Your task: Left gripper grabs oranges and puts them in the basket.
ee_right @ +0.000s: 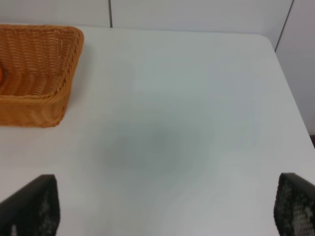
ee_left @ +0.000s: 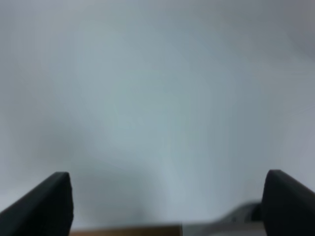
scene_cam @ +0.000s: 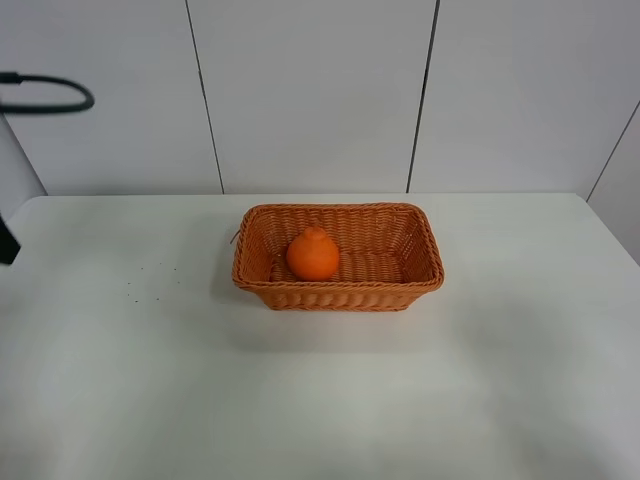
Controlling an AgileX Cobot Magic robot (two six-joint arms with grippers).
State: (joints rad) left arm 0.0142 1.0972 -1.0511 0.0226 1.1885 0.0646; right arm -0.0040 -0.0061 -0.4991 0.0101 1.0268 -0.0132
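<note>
The orange with a bumpy knob on top lies inside the woven wicker basket, toward its left half, at the table's middle. My left gripper is open and empty, its two black fingers wide apart over a blurred pale surface; in the exterior high view only a dark bit of the left arm shows at the left edge, far from the basket. My right gripper is open and empty above the table, with the basket's end off to one side of it.
The white table spreads around the basket. A black cable loops at the upper left. White wall panels stand behind the table. A few small dark specks lie on the table left of the basket.
</note>
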